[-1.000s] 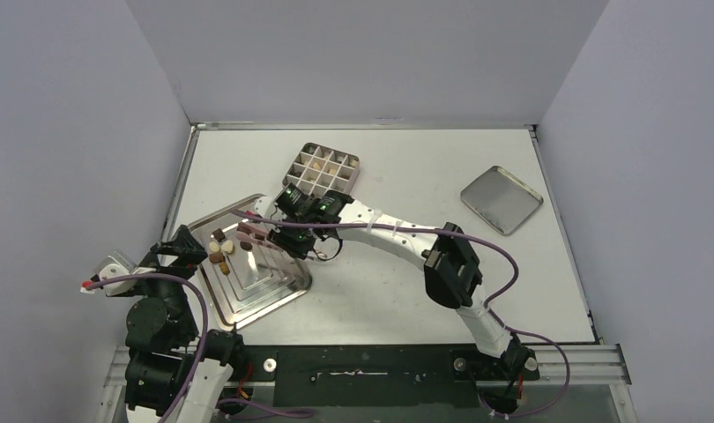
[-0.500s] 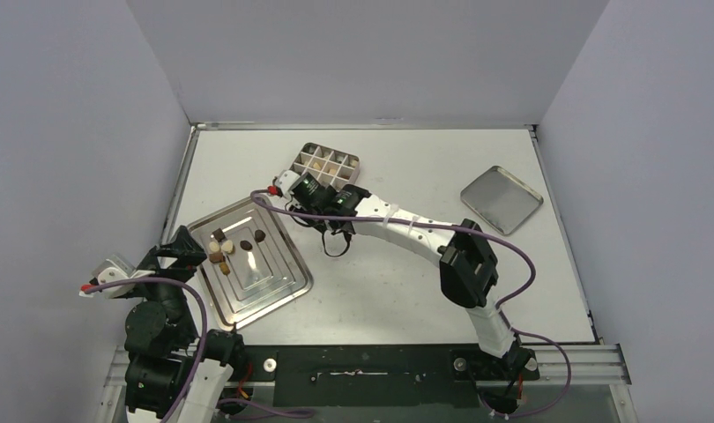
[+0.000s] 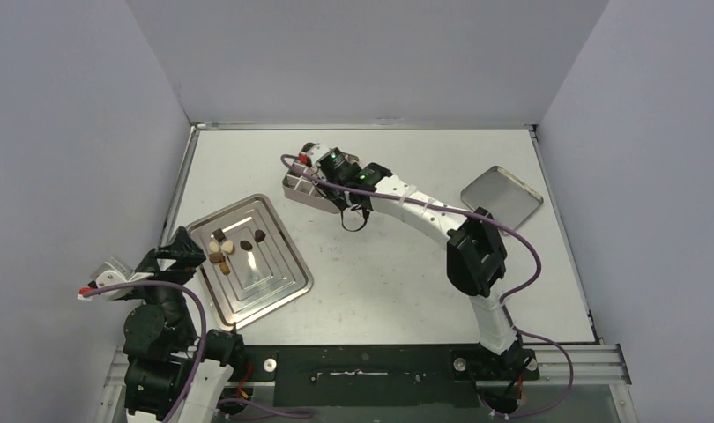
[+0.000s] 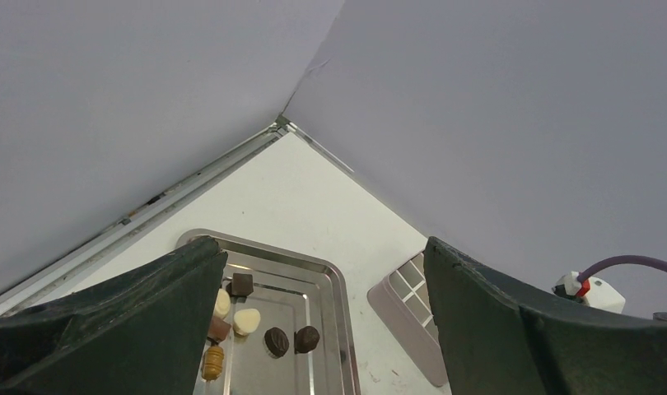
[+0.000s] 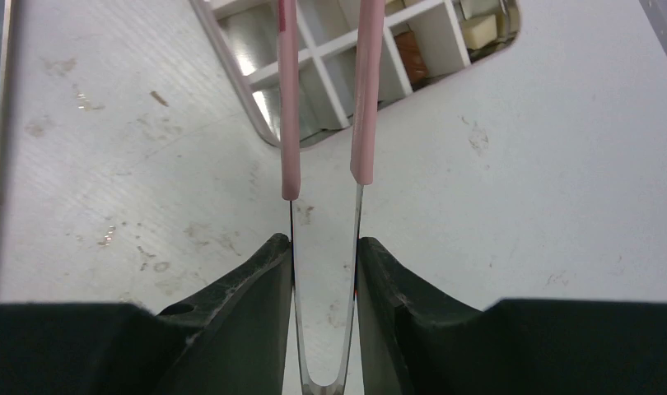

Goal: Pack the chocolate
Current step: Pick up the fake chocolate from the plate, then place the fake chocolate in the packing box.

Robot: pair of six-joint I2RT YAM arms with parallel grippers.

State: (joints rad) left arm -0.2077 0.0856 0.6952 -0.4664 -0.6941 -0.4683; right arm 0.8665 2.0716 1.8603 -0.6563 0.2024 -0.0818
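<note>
In the last second the right hand [image 3: 331, 172] has swung from the tray [image 3: 267, 284] over to the gridded tin [image 3: 293, 184], clenched on pink-tipped tweezers [image 5: 360, 99]. Their tips are out of view, so I cannot tell if a piece is carried (probably a drop-off). The chocolates [image 3: 229, 246], brown, tan and cream, lie clustered on the tray, with others already in tin cells. The left hand [image 4: 326, 247] gapes wide, grasping nothing
</note>
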